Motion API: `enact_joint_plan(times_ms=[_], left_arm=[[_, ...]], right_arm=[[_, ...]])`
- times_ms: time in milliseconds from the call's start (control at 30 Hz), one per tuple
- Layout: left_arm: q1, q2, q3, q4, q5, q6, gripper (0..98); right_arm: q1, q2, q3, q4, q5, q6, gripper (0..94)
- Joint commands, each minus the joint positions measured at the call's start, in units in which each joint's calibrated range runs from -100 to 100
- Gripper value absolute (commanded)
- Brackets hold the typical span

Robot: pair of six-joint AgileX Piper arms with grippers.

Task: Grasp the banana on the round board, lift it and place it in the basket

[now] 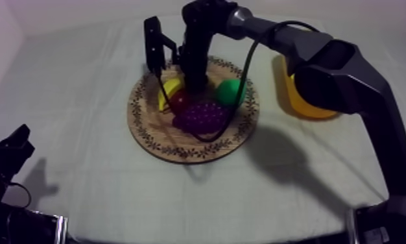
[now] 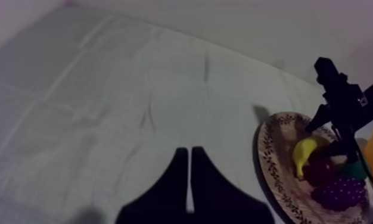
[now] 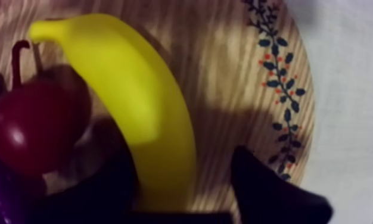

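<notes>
The yellow banana (image 1: 169,91) lies on the left part of the round wooden board (image 1: 179,146), beside a small red fruit (image 1: 182,101). My right gripper (image 1: 192,86) has come down over it. In the right wrist view that gripper (image 3: 183,187) stands open astride the banana (image 3: 135,101): one finger sits between banana and red fruit (image 3: 34,125), the other finger (image 3: 266,190) stays a gap away on the rim side. The yellow basket (image 1: 312,107) stands right of the board, partly behind the right arm. My left gripper (image 2: 190,179) is shut on nothing, low at the table's left (image 1: 11,152).
A bunch of purple grapes (image 1: 202,115) and a green pear (image 1: 230,92) share the board. From the left wrist, the board (image 2: 271,161) with the banana (image 2: 304,156) lies off to the side, across bare cloth.
</notes>
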Motion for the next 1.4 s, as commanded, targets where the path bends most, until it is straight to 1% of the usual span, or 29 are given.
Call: enact_joint_plan(times_ms=[0, 133, 267, 367, 500, 667, 833, 967, 1100, 1233, 1367], left_arm=[[0.0, 0.0, 0.0, -0.02, 0.0, 0.0, 0.2], [0.0, 0.0, 0.0, -0.02, 0.0, 0.0, 0.2], [0.0, 0.0, 0.0, -0.02, 0.0, 0.0, 0.2], [0.0, 0.0, 0.0, -0.02, 0.0, 0.0, 0.2], [0.0, 0.0, 0.0, -0.02, 0.0, 0.0, 0.2], [0.0, 0.0, 0.0, -0.02, 0.0, 0.0, 0.2], [0.0, 0.0, 0.0, -0.02, 0.0, 0.0, 0.2], [0.0, 0.0, 0.0, -0.02, 0.0, 0.0, 0.2], [0.0, 0.0, 0.0, -0.02, 0.0, 0.0, 0.2], [0.0, 0.0, 0.0, -0.02, 0.0, 0.0, 0.2], [0.0, 0.0, 0.0, -0.02, 0.0, 0.0, 0.2]], right_arm=[[-0.1, 0.5, -0.5, 0.2, -0.1, 0.1, 28.5], [-0.2, 0.9, -1.0, 0.4, 0.4, 0.1, 14.2], [0.0, -1.3, -0.3, -0.1, 0.7, 0.2, 9.4], [0.2, -5.0, 2.4, -0.4, 0.7, 0.3, 8.5], [0.3, -12.2, 9.2, -0.8, -0.1, 0.5, 8.3], [0.6, -22.2, 18.6, -1.1, -2.4, 0.1, 8.4], [2.4, -32.0, 25.1, -2.5, -3.7, -0.8, 8.6], [5.0, -39.3, 28.6, -4.1, -3.7, -1.7, 8.8], [8.6, -46.0, 31.7, -5.7, -3.9, -2.7, 9.2], [12.9, -51.0, 33.4, -7.5, -5.0, -5.3, 10.0], [17.2, -54.1, 34.8, -8.7, -6.1, -7.8, 10.1]])
